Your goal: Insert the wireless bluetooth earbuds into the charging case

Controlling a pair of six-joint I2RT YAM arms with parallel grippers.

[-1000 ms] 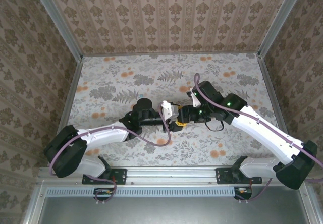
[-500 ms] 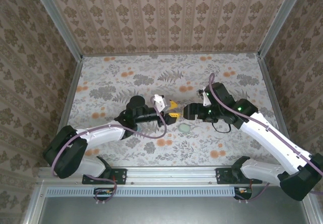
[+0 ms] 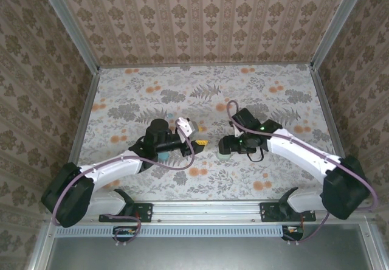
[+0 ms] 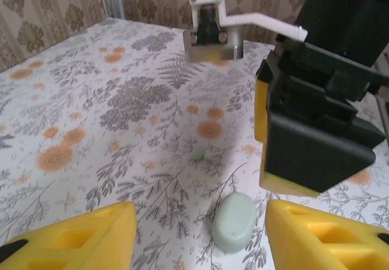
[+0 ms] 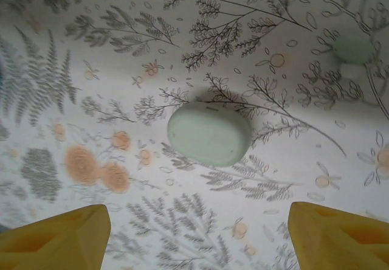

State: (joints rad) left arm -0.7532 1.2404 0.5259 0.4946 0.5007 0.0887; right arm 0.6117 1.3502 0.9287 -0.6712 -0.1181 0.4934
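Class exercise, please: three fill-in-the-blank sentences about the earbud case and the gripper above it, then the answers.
1. The charging case lying on the table is pale ___ in colour.
2. The case's lid is ___.
3. The right gripper hangs above the case with its jaws ___ and nothing in them.

Missing words: green; closed; open

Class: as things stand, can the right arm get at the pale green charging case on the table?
Probably yes: the right gripper hangs open over the charging case, and nothing lies between the two.
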